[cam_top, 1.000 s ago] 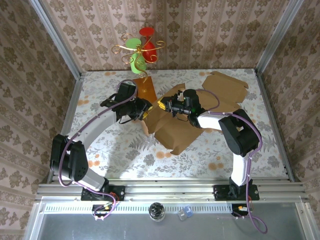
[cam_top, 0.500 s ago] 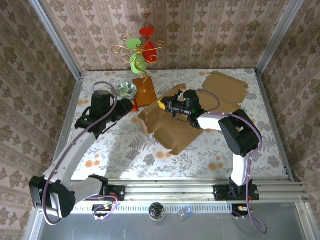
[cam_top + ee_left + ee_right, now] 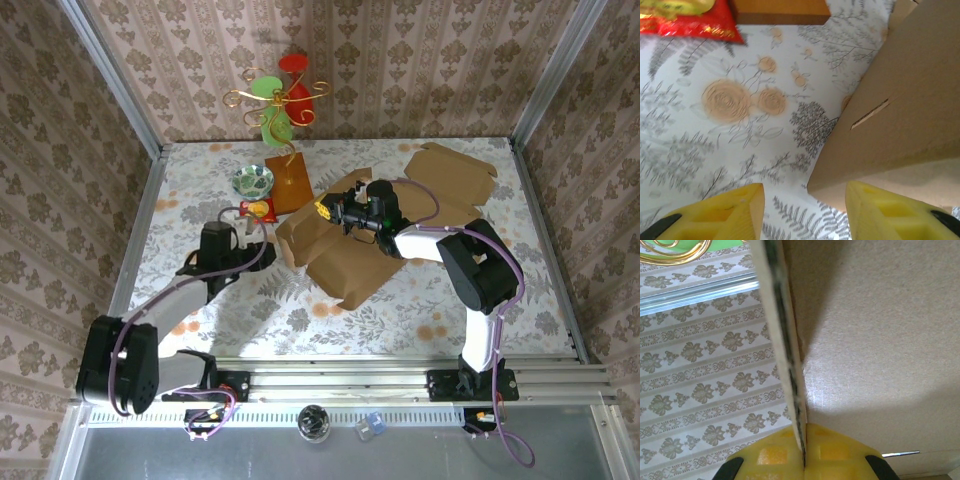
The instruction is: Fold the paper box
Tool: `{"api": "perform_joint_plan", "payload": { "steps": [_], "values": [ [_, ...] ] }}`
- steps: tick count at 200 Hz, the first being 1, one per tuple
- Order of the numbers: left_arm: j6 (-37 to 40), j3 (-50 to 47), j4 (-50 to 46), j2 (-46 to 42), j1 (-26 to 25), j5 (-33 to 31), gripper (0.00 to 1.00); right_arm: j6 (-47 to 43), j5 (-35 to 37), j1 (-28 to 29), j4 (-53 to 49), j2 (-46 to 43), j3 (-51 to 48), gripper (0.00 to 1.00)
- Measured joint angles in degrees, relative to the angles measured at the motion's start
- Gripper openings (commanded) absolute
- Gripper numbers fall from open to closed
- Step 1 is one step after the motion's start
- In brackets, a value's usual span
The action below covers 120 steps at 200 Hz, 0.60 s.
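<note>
Top external, box: we see the paper box [image 3: 345, 262] lying mid-table, brown and flat, with flaps partly raised.
Top external, pincers: the right gripper [image 3: 326, 210] sits at the box's far edge. The left gripper [image 3: 264, 254] is just left of the box, its jaws too small for us to read here.
Top external, setting: floral tablecloth [image 3: 400, 320], patterned wallpaper [image 3: 420, 60], a bowl [image 3: 255, 181] and a second cardboard sheet [image 3: 452, 172].
Left wrist: its yellow fingers [image 3: 725, 210] stand apart and empty, with the box's corner just ahead. A red packet [image 3: 690, 22] is cut off at the top.
Right wrist: its fingers [image 3: 840, 455] are pinched tight on a thin cardboard wall. The rest of the box runs out of frame.
</note>
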Motion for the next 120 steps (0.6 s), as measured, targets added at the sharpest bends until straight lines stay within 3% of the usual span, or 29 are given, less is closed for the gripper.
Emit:
{"api": "perform_joint_plan", "payload": {
  "steps": [45, 120],
  "values": [
    [6.67, 0.02, 4.44, 4.87, -2.29, 1.55, 0.50, 0.02, 0.02, 0.00, 0.00, 0.00, 0.00, 0.00],
    [14.78, 0.66, 5.73, 5.86, -5.90, 1.51, 0.52, 0.04, 0.00, 0.00, 0.00, 0.00, 0.00, 0.00]
  ]
}}
